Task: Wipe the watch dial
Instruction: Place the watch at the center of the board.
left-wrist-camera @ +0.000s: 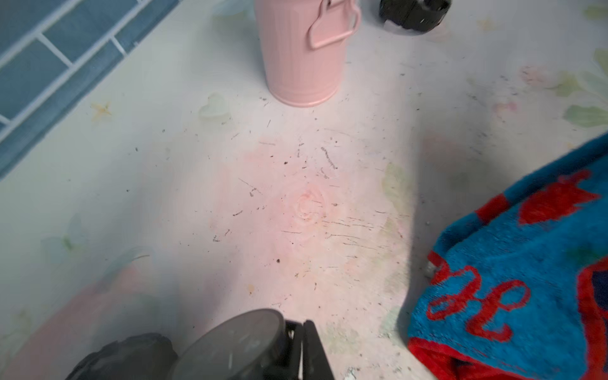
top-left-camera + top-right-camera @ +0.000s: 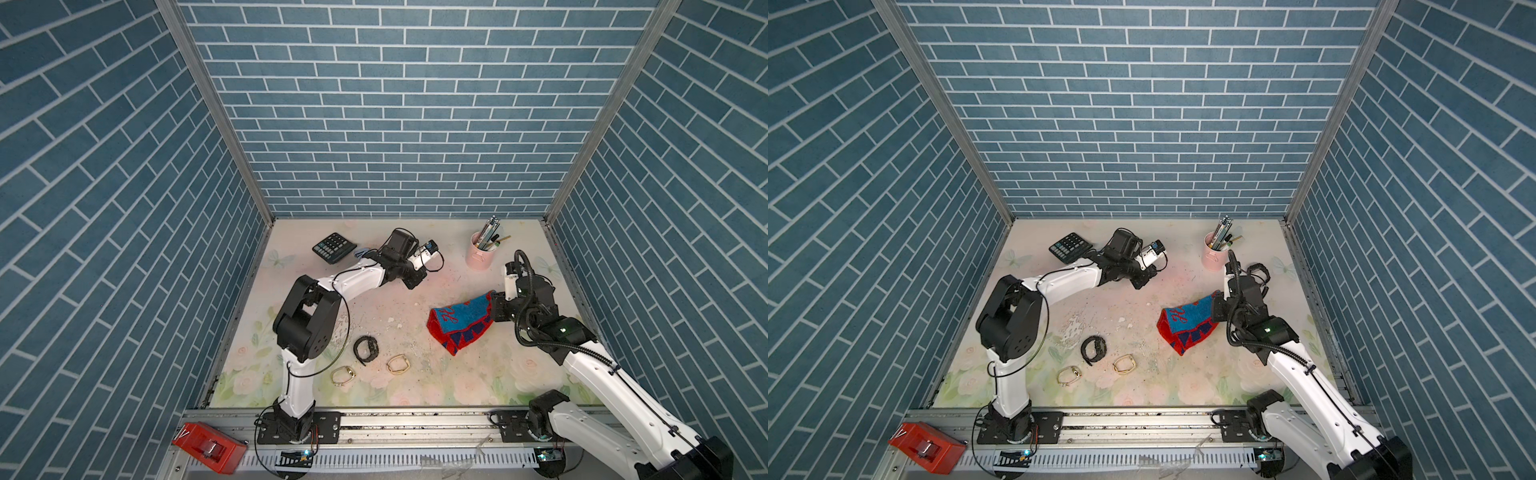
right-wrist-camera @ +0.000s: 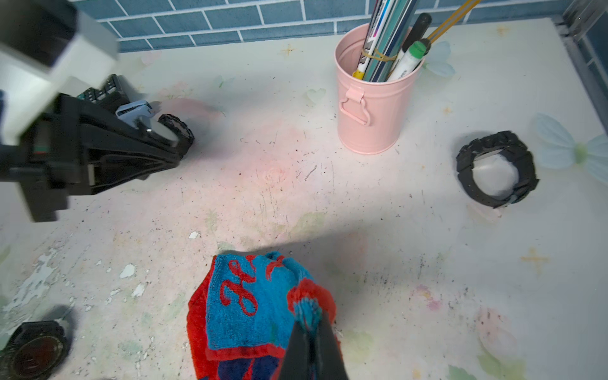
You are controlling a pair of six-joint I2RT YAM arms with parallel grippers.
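Towel: blue-and-red terry, looped pile, one bunched corner pinched tight in my right gripper. My left gripper is clamped on the watch, between flat keyed calculator and ribbed pink cup: round glassy dial, knobbly black strap.
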